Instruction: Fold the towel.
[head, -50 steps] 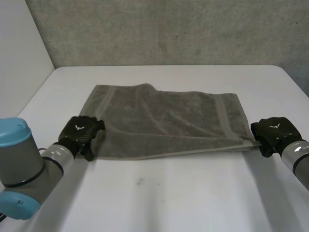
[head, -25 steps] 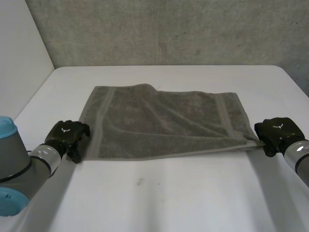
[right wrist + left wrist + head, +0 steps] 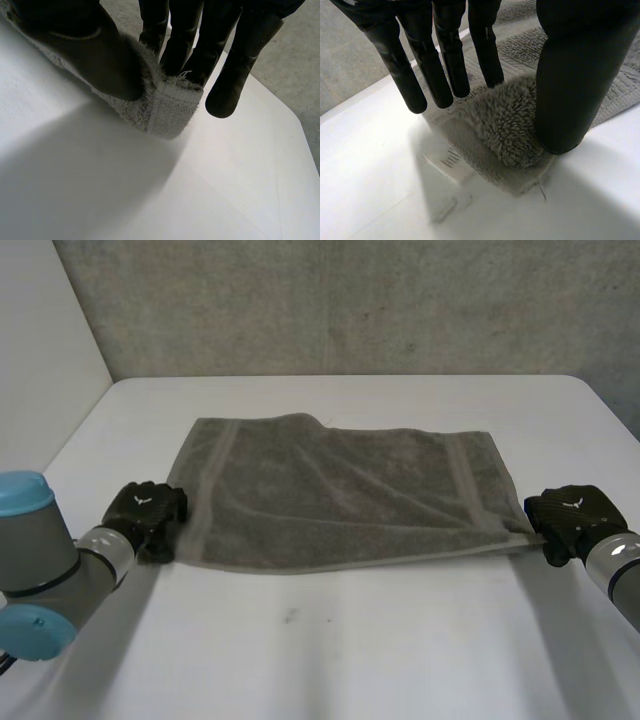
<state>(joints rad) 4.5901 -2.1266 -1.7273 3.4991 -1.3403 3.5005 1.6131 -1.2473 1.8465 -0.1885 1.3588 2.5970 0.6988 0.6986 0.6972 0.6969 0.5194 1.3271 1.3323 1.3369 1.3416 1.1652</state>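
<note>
The left hand [image 3: 572, 75] hangs spread over the towel's near-left corner. Its fingers [image 3: 445, 60] are straight and stand apart from the thumb [image 3: 565, 115], whose tip touches or nearly touches the pile, and nothing is pinched there. The right hand [image 3: 95, 55] has the near-right corner [image 3: 167, 107] nipped between thumb and fingers, with one finger hanging free beside it. The grey terry towel [image 3: 340, 495] lies spread across the middle of the white table [image 3: 380, 640], its near edge running from one hand to the other. A small label [image 3: 451, 161] peeps out at the left corner. The cloth looks light, soft and limp, so it will likely sag and drag rather than hold a shape. The hemmed corners are the sensible grips, taken as a pair and kept taut between the hands, and the left corner wants pinching before any lift. Beyond the towel there is bare table up to the far edge, where a grey wall [image 3: 350, 300] stands. A white panel [image 3: 45, 370] closes the left side, and the near side offers wide open room.
</note>
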